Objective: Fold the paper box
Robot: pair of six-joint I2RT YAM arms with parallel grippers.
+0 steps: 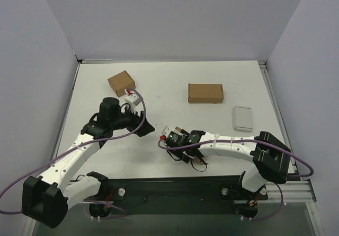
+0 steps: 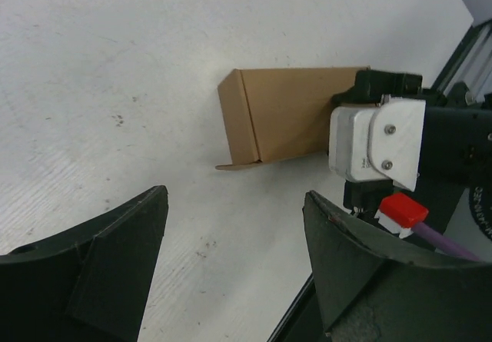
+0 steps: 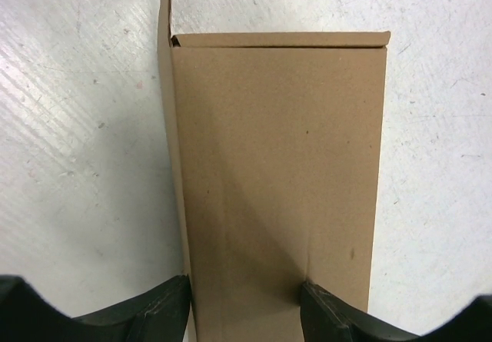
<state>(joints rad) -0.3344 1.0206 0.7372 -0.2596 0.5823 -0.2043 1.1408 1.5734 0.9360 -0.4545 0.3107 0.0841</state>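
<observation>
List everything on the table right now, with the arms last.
paper box: one, brown, near the table's middle under the right gripper, a flap sticking out at one end.
oblong box: one, brown, far centre-right.
small squarish carton: one, brown, far left, just beyond the left wrist.
flat case: one, pale grey, right of the oblong box and nearer.
table: one, white, walled on three sides.
left gripper: one, black, open, aimed toward the paper box.
right gripper: one, black, its fingers at the paper box; grip unclear.
</observation>
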